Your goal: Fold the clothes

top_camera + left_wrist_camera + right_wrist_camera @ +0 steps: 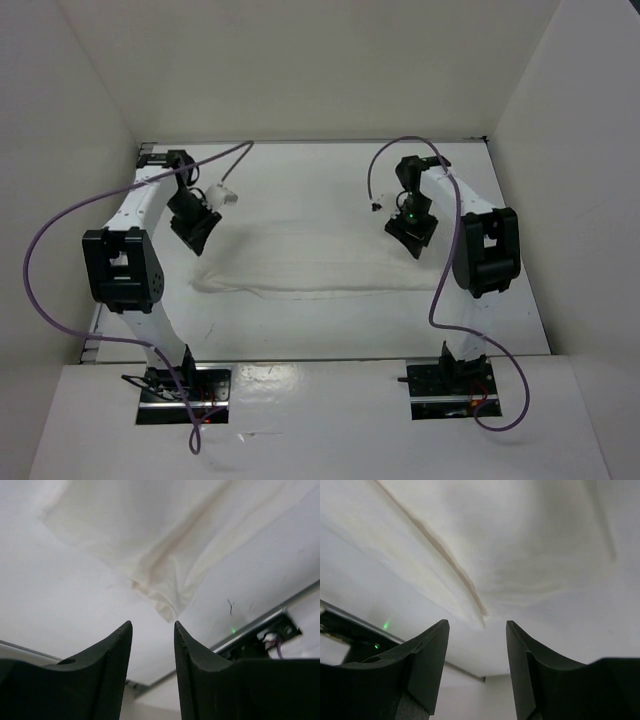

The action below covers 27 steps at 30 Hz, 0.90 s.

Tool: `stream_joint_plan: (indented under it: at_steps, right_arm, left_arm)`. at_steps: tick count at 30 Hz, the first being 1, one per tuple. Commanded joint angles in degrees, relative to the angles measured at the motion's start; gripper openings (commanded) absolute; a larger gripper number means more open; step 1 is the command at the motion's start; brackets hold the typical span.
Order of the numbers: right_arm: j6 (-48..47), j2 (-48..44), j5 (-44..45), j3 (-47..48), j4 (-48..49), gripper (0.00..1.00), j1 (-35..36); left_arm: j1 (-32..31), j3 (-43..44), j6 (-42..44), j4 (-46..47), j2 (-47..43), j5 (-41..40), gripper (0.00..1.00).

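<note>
The clothes, one thin white garment, lie flat in a wide folded band across the middle of the table. My left gripper hovers at its left end, open with nothing between the fingers. In the left wrist view a wrinkled corner of the cloth lies just beyond the fingertips. My right gripper hangs at the right end, also open and empty. Seen from the right wrist, a folded edge of the garment runs to a corner ahead of the fingertips.
White walls enclose the table on three sides. Purple cables loop from both arms. The arm bases sit at the near edge. A metal rail runs along the table border.
</note>
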Motion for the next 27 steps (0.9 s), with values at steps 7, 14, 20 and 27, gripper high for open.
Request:
stream_joint_plan:
  at_steps: [7,14,20,27]
  right_arm:
    - [12.9,0.2,-11.2,3.4,13.3,0.68,6.5]
    - [22.0,-1.7,-7.2,-4.5,20.8,0.79,6.5]
    - [27.6,-1.7,-2.3,-9.2,23.0,0.83,6.5]
    - [31.0,-2.2,2.2,-12.4,29.5,0.88,5.3]
  left_arm:
    - [0.9,8.8,-14.4,9.1,8.7,18.5,0.47]
    - [-3.3,-2.0,-24.3,19.3,8.2,13.8,0.53]
    - [-3.3,-4.3,-31.0,23.5,10.4,11.7,0.57]
    - [-3.3,-6.9,-36.1,28.5,12.3,7.6,0.59]
